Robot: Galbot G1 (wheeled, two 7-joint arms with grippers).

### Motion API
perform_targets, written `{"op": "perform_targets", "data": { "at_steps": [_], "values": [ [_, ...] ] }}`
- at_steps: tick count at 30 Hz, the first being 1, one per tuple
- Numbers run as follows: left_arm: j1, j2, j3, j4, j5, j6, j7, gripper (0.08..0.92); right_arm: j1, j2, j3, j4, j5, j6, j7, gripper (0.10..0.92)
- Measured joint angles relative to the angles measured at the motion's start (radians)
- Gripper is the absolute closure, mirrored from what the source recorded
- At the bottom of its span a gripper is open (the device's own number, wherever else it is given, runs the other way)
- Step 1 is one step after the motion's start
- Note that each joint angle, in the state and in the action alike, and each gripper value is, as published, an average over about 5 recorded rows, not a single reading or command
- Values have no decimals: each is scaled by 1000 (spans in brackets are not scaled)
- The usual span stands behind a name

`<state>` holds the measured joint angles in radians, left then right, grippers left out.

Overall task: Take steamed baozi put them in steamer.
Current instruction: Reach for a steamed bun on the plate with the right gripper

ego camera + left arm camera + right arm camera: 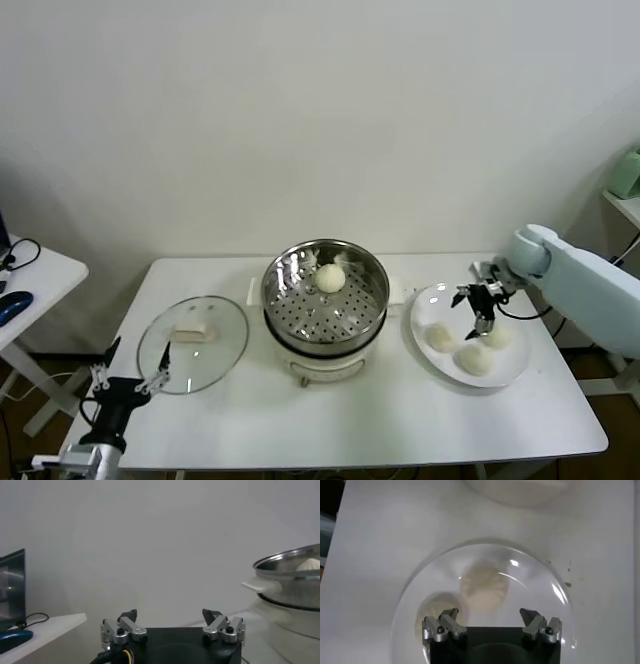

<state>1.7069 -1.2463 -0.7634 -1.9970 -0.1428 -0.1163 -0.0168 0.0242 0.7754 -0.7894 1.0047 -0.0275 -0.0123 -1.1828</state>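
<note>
Status: right tool (484, 322) open, empty, over plate (515, 370) to line up on baozi (441, 338); we see one baozi already in steamer (300, 316). Left tool (130, 374) parked open, near-left worktop (380, 420) edge.

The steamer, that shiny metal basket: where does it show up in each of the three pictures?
Head view: the steamer stands mid-table, between the glass lid and the white plate.
Left wrist view: its rim shows at the right edge.
Right wrist view: not identifiable.
Shared landmark: the baozi in the steamer.
</note>
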Motion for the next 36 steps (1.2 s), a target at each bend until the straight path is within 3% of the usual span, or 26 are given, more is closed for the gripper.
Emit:
{"op": "perform_targets", "data": {
  "at_steps": [25,36],
  "values": [
    [-1,-7,-3,32,6,-6,-3,177,-60,100,35,-100,-71,32,-5,205],
    [0,-13,-4,35,8,-8,-4,177,-64,105,47,-112,-80,42,-5,342]
  ]
}}
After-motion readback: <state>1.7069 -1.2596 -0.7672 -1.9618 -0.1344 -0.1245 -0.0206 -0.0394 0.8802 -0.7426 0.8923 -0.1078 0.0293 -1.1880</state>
